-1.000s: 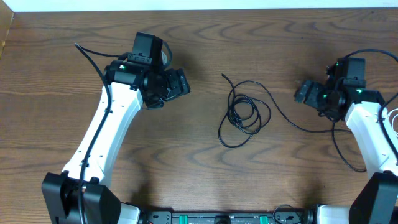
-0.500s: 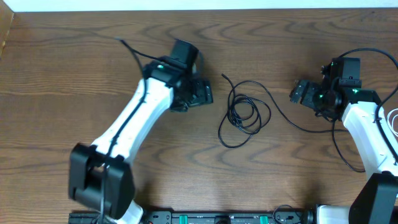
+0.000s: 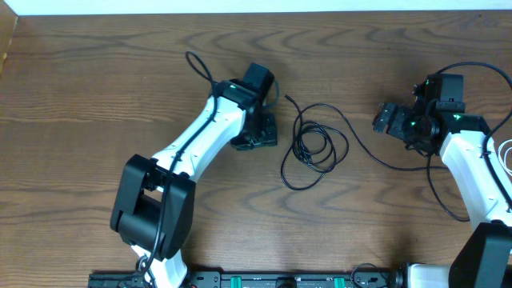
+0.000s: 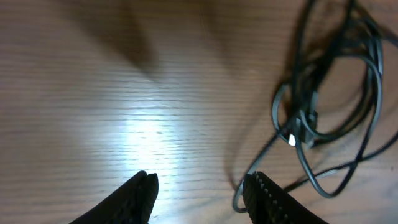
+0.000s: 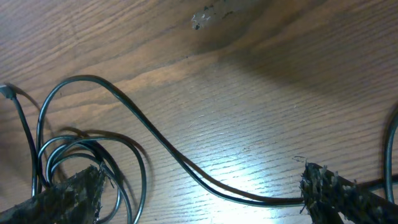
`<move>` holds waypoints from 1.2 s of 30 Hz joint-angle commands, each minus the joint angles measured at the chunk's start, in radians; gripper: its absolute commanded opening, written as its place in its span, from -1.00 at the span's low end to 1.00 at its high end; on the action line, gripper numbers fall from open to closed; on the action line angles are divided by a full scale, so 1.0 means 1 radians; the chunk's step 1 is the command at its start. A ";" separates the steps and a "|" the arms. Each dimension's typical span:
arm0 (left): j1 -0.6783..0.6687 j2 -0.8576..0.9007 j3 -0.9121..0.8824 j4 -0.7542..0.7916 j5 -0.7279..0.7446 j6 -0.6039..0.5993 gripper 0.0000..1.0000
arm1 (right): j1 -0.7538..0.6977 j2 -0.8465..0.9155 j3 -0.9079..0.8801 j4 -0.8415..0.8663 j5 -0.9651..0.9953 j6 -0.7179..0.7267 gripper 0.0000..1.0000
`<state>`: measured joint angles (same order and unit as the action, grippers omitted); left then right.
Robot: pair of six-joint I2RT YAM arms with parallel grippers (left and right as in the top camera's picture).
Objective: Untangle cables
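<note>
The black cable (image 3: pixel 301 148) lay in a loose coil of several overlapping loops just right of the table's middle, one free end poking out at 11 o'clock and a long tail sweeping off at 3 o'clock toward the right arm. In the left wrist view a small plug with a pale tip sat among the loops. A second cord, thin and white (image 3: pixel 504 152), showed only as a loop at the table's 3 o'clock edge beside the right arm, well apart from the coil. That made two cables, one black and one white. The left gripper (image 3: pixel 260 132) hung at 9 o'clock of the coil, near but not touching it, its jaws partly apart with only bare wood between them. The right gripper (image 3: pixel 388 120) sat at 2 o'clock of the coil, jaws spread wide and empty, the black tail running on the wood below the gap. Two white arms in all. The table (image 3: pixel 96 96) was dark brown wood with strong wavy grain, a pale strip (image 3: pixel 240 6) along its 12 o'clock edge and a black rail (image 3: pixel 280 280) at 6 o'clock.
</note>
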<state>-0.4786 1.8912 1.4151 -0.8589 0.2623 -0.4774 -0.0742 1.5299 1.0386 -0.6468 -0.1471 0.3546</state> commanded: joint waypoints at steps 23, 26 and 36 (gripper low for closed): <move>-0.203 0.103 0.002 -0.010 -0.179 0.113 0.01 | 0.004 -0.005 -0.003 0.000 -0.005 -0.004 0.99; -0.203 0.103 -0.012 -0.003 -0.184 0.096 0.01 | 0.004 -0.005 -0.003 0.000 -0.005 -0.004 0.99; -0.203 0.108 -0.092 0.027 -0.184 -0.053 -0.10 | 0.004 -0.005 -0.003 0.000 -0.005 -0.004 0.99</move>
<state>-0.6834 1.9881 1.3365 -0.8242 0.0978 -0.4675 -0.0742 1.5299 1.0386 -0.6468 -0.1467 0.3546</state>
